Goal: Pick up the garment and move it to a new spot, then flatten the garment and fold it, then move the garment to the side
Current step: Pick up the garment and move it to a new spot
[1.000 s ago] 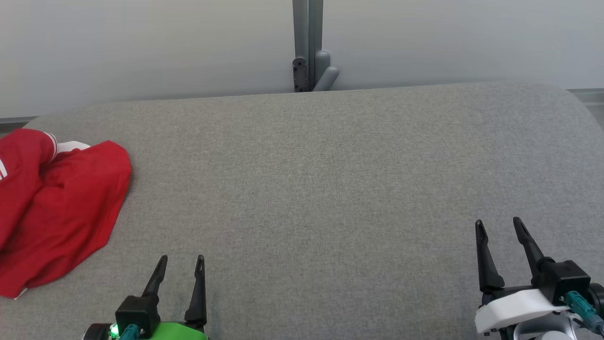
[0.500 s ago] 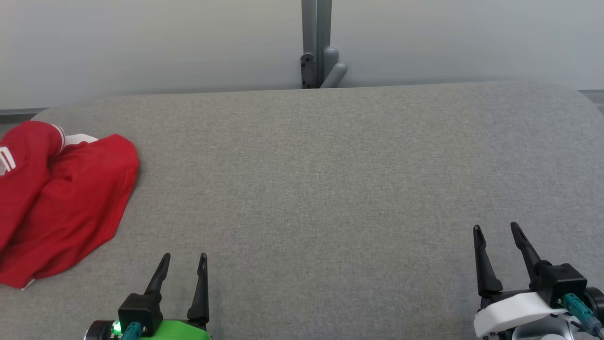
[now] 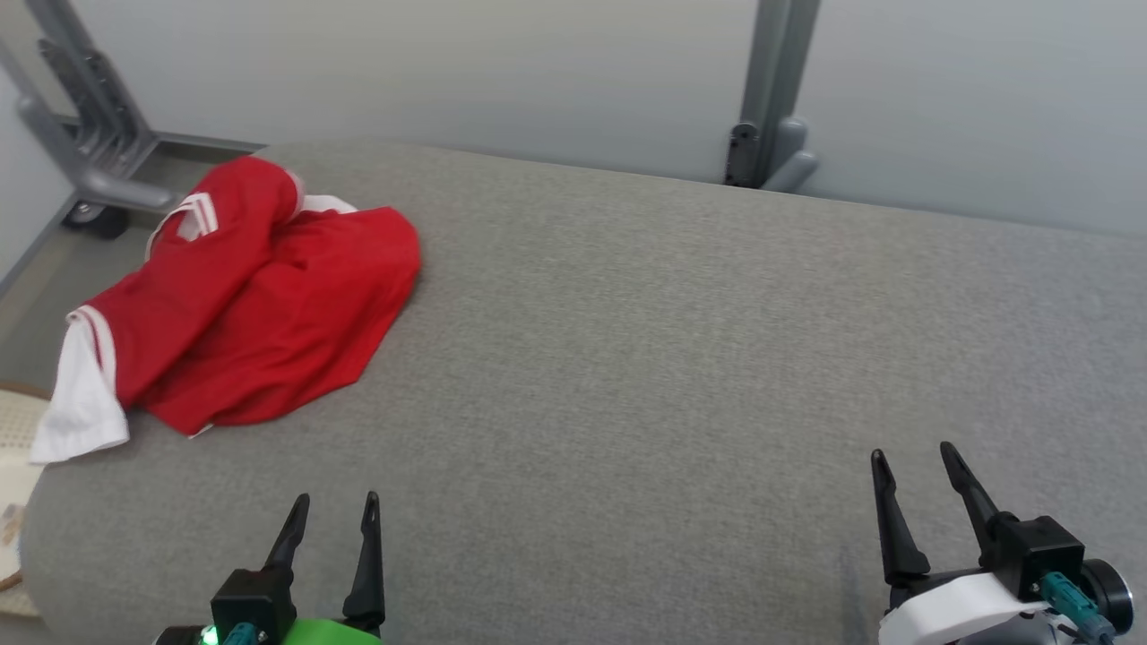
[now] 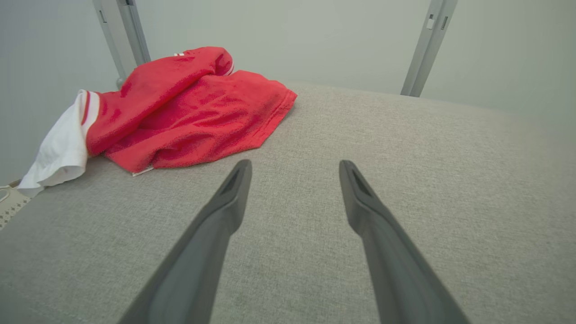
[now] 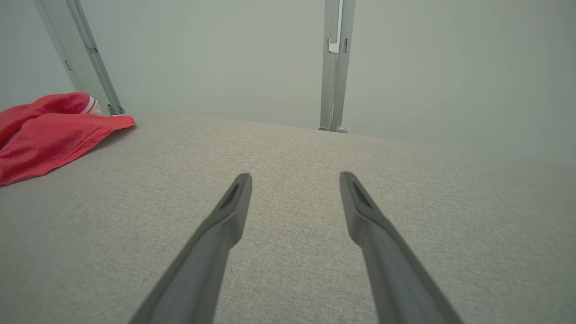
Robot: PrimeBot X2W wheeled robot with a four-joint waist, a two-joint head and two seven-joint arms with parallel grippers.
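Red garment (image 3: 269, 296) overhangs tabletop (image 3: 672, 358) edge upper left; we could nudge it off; left tool (image 3: 338, 498), right tool (image 3: 911, 450) spread empty

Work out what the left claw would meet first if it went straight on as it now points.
Likely the red garment, at its hem; the left claw could narrowly pass beside it.
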